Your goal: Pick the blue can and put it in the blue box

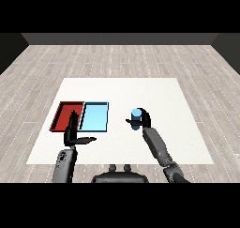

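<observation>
— Head view, yes? Shows what, exactly?

— Shows the right hand (pixel 145 121) curled round the blue can (pixel 136 113), out on the white table (pixel 140 88), right of the light blue tray (pixel 95 117) and well apart from it.

— Lifted, or standing on the table?

— Cannot tell from this angle. Reads as the pick-up step: grasped, not yet carried across.

— And on the other side?

— Shows the left hand (pixel 71 134) spread, fingers straight up and thumb stuck out sideways, holding nothing. Sits on the near side of the red tray (pixel 63 117) and the light blue one, about where the two meet. Touches neither, as far as can be told.

— Calls for what next?

— Probably calls for a lift clear of the tabletop, then a sweep leftward across the bare stretch to the light blue tray, then a lowering inside its rim before any release. Needs care to stop short of the red tray alongside, and to keep away from the left hand parked near both.

— Count, please.

— One blue can. One red tray and one light blue tray, side by side, touching or nearly so. Two hands, one busy, one idle. One table. Nothing seen in either tray.
</observation>
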Tool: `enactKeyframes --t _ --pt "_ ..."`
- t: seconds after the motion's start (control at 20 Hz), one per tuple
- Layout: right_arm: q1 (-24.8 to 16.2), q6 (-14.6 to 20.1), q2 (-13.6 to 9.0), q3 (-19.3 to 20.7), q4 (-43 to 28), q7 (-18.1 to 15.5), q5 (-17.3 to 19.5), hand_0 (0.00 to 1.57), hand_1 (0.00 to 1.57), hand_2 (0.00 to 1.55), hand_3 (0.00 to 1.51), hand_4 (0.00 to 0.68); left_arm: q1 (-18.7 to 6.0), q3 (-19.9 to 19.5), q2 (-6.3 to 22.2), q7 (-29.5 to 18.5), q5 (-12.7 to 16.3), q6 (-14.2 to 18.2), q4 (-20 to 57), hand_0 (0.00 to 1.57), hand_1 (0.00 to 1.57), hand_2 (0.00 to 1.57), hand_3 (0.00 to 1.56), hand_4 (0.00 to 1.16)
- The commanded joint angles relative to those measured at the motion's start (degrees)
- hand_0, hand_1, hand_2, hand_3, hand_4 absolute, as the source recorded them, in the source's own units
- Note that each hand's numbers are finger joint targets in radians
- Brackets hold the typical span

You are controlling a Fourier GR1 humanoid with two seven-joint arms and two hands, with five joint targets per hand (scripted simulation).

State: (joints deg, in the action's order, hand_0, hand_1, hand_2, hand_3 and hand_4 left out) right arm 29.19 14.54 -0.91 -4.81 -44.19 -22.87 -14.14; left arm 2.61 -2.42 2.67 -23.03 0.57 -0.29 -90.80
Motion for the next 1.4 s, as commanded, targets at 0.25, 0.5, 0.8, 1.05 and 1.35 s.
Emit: enactKeyframes --t 0.25,0.5,0.8,1.05,1.35 --pt "-0.04 2.88 -0.42 -3.43 -9.84 1.26 4.04 1.46 1.46 1.48 1.35 0.518 0.23 2.72 -1.2 2.09 -0.78 -0.37 -1.21 0.0 0.0 0.0 0.0 0.0" --pt "0.45 1.66 0.15 -3.19 -11.62 2.34 5.04 1.47 1.47 1.48 1.38 0.525 -0.91 4.88 -1.47 0.28 -1.48 -1.94 2.26 0.0 0.0 0.0 0.0 0.0" --pt "4.59 2.32 0.9 -4.69 -11.95 2.81 3.61 1.45 1.45 1.47 1.34 0.553 -4.54 7.55 -2.64 3.35 -1.24 1.87 2.87 0.0 0.0 0.0 0.0 0.0" --pt "-3.65 0.15 -0.82 -5.25 -22.34 5.6 7.04 1.44 1.44 1.46 1.35 0.562 -9.02 6.77 -2.64 6.24 -1.06 2.1 4.15 0.0 0.0 0.0 0.0 0.0" --pt "-7.72 -3.02 -1.03 -4.37 -24.76 1.98 8.18 1.46 1.46 1.46 1.37 0.566 -9.83 15.26 -2.66 3.59 1.96 7.99 7.27 0.0 0.0 0.0 0.0 0.0"
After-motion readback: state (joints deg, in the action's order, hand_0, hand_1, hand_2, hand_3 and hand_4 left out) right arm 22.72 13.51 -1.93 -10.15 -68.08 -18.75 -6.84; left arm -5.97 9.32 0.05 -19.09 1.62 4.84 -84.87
